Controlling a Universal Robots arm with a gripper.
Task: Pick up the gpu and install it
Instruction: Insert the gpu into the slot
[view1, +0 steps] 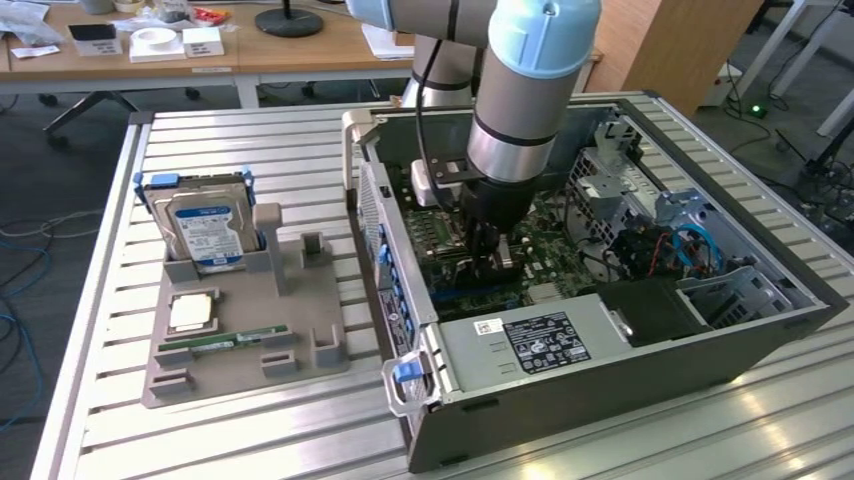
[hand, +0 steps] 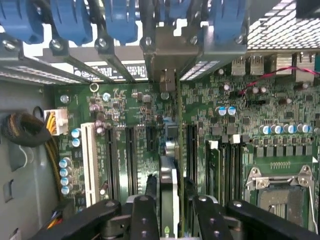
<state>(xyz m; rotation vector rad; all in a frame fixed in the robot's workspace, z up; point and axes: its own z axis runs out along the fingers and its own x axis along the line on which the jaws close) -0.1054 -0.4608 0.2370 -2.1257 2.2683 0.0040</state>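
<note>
My gripper (view1: 491, 248) is lowered deep into the open computer case (view1: 747, 330), just above the green motherboard (view1: 547, 250). In the wrist view its two black fingers (hand: 145, 217) are shut on the gpu (hand: 170, 175), seen edge-on as a thin upright card running away from the gripper (hand: 172, 212). The card's metal bracket (hand: 167, 55) reaches the rear slot openings under the blue latches (hand: 70, 20). The card stands in line with the black expansion slots (hand: 131, 160); whether it sits in one I cannot tell.
A grey parts holder (view1: 314, 350) on the slatted table, at the exterior view's left, carries a blue-labelled hard drive (view1: 207, 235), a processor chip (view1: 194, 312) and a green memory stick (view1: 224, 342). The power supply (view1: 527, 345), drive cage (view1: 727, 290) and processor socket (hand: 280, 195) crowd the case.
</note>
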